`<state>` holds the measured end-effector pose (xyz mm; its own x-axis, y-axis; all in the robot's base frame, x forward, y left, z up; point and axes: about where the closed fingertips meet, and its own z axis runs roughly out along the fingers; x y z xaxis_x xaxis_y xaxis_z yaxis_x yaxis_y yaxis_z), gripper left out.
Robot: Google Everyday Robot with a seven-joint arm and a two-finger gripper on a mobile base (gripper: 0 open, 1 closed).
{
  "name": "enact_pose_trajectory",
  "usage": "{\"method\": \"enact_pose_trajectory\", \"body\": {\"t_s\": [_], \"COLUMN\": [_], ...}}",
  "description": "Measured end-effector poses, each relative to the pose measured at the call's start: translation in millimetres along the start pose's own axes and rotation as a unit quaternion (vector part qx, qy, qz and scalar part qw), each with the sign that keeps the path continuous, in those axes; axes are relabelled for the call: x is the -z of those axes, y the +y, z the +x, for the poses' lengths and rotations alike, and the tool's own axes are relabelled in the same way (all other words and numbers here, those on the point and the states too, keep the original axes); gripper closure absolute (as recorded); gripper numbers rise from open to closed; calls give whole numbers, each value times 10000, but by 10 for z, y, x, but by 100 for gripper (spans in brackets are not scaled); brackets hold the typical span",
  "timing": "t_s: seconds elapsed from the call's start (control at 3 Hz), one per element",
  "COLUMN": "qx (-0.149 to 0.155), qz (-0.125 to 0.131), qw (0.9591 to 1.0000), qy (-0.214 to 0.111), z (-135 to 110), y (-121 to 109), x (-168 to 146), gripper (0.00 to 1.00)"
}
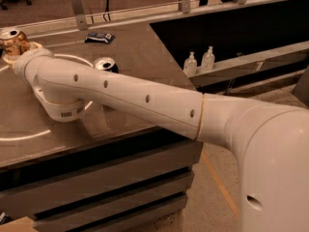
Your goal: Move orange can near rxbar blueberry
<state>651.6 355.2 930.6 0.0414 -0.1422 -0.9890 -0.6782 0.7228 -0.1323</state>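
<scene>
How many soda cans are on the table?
1. The orange can is held above the far left of the table, in the gripper. The blue can stands mid-table, partly behind the arm. Others may hide behind the arm.

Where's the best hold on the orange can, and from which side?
Mid-wall of the orange can, across its round body: it is held upright in the gripper, above the table. Come from the near side, where the pincer now holds it.
</scene>
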Motion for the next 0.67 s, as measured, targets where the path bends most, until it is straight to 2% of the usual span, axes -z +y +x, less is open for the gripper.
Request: {"method": "enact_pose_trajectory", "body": {"t_s": [0.33,0.67], "qx": [-347,-671], "qz": [-508,-1220], "qw": [9978,9892], "qy": [-251,-450], "z": [-194,-329], "y": [86,266], "x": [213,373], "gripper": [100,100]}}
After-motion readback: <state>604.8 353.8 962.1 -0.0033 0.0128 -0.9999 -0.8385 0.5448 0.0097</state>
